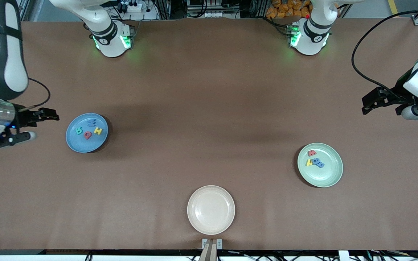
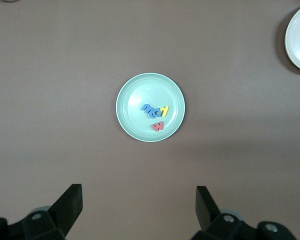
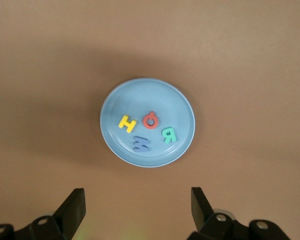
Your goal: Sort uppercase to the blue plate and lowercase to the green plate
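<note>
**Letters all sitting in their plates**

Blue plate (image 1: 86,132) at the right arm's end of the surface has the uppercase (image 1: 89,130) Q, H, R and W in it. Green plate (image 1: 320,165) at the left arm's end holds the lowercase (image 1: 314,159) bunch. Cream plate (image 1: 211,209) sits nearest the front camera. Left hand (image 2: 139,207) and right hand (image 3: 138,209) both hover high with fingers spread wide, gripping nothing.

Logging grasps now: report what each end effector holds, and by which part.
Nothing is held. The left end effector and the right end effector are both open and empty, up over bare table.
</note>
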`<action>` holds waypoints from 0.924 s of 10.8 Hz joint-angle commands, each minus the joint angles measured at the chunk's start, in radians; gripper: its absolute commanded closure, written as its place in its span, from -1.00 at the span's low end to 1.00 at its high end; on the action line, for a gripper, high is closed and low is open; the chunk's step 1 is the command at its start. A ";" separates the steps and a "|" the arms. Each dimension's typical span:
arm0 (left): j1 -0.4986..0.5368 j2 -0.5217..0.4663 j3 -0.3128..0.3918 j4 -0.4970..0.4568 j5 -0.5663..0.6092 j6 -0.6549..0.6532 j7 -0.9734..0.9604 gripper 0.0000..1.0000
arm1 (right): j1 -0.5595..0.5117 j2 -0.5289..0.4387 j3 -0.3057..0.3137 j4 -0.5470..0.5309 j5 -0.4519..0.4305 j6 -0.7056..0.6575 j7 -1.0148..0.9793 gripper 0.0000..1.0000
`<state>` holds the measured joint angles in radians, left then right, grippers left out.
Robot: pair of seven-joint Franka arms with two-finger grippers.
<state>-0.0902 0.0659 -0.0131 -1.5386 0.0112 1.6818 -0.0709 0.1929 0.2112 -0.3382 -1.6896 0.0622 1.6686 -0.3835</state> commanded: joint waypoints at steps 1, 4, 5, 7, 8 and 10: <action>0.004 -0.006 0.001 0.014 -0.016 -0.016 0.000 -1.00 | -0.076 -0.058 0.147 0.079 -0.080 -0.071 0.160 -1.00; 0.010 -0.017 0.002 0.014 -0.017 -0.017 -0.007 -1.00 | -0.110 -0.078 0.223 0.220 -0.082 -0.211 0.279 -1.00; 0.010 -0.018 0.002 0.014 -0.017 -0.017 -0.006 -1.00 | -0.110 -0.087 0.235 0.246 -0.090 -0.222 0.296 -1.00; 0.009 -0.017 0.001 0.035 -0.016 -0.025 -0.006 -1.00 | -0.159 -0.136 0.279 0.248 -0.084 -0.225 0.298 -1.00; 0.009 -0.017 0.001 0.035 -0.016 -0.025 -0.006 -1.00 | -0.202 -0.145 0.321 0.252 -0.082 -0.225 0.298 -1.00; 0.009 -0.017 0.001 0.035 -0.014 -0.025 0.002 -1.00 | -0.207 -0.157 0.346 0.246 -0.085 -0.225 0.299 -1.00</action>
<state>-0.0838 0.0547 -0.0116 -1.5159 0.0112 1.6799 -0.0709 0.0119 0.0701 -0.0336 -1.4378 -0.0088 1.4558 -0.1020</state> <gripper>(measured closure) 0.000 0.000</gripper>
